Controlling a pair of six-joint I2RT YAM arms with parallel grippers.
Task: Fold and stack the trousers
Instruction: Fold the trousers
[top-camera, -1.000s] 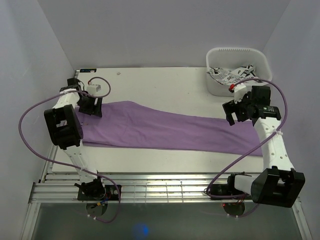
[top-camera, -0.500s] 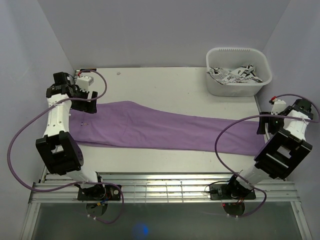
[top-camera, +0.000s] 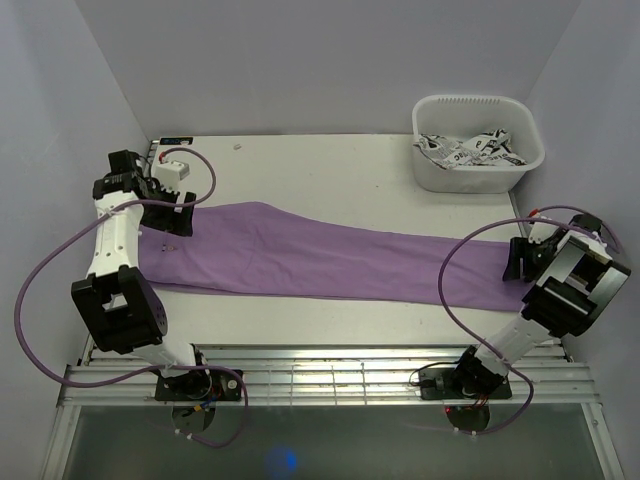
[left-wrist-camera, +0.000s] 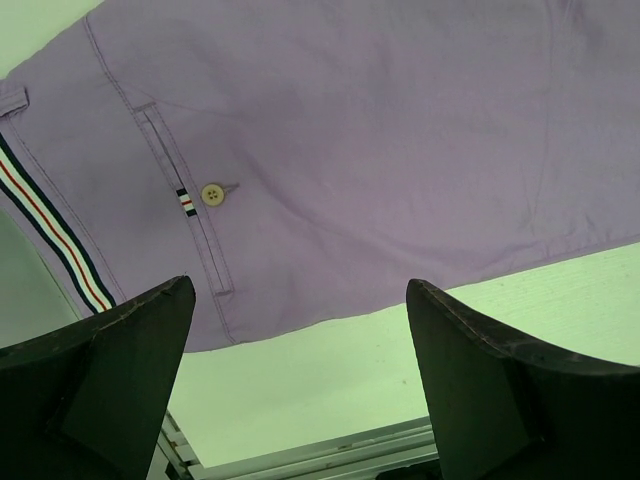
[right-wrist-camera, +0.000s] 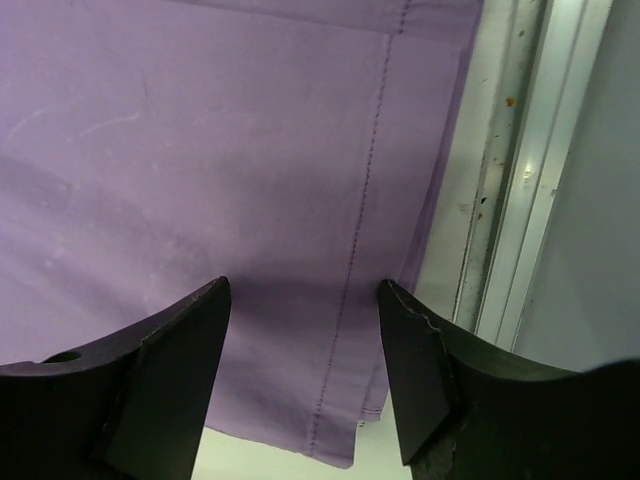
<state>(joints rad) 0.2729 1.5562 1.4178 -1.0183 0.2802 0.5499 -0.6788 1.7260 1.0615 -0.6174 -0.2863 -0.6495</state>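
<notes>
The lilac trousers (top-camera: 330, 262) lie flat, folded lengthwise leg on leg, across the table (top-camera: 330, 170), waist at the left and hems at the right. My left gripper (top-camera: 178, 215) hovers open over the waist end. In the left wrist view its fingers (left-wrist-camera: 120, 370) stand wide apart above the waist edge of the trousers (left-wrist-camera: 380, 130), near the small button (left-wrist-camera: 212, 194). My right gripper (top-camera: 517, 262) is over the hem end, open. In the right wrist view the right gripper (right-wrist-camera: 303, 287) straddles the stitched hem of the trousers (right-wrist-camera: 200, 150) without touching it.
A white basket (top-camera: 478, 100) holding black-and-white patterned cloth (top-camera: 470, 148) stands at the back right. A metal rail (right-wrist-camera: 520, 150) runs along the table's right edge, close to the hem. Slatted rails (top-camera: 330, 375) border the near edge between the arm bases.
My right arm swung from above the leg out to the hem end and dropped lower, its jaws narrowing. The left gripper opened wider and shifted slightly at the waist.
</notes>
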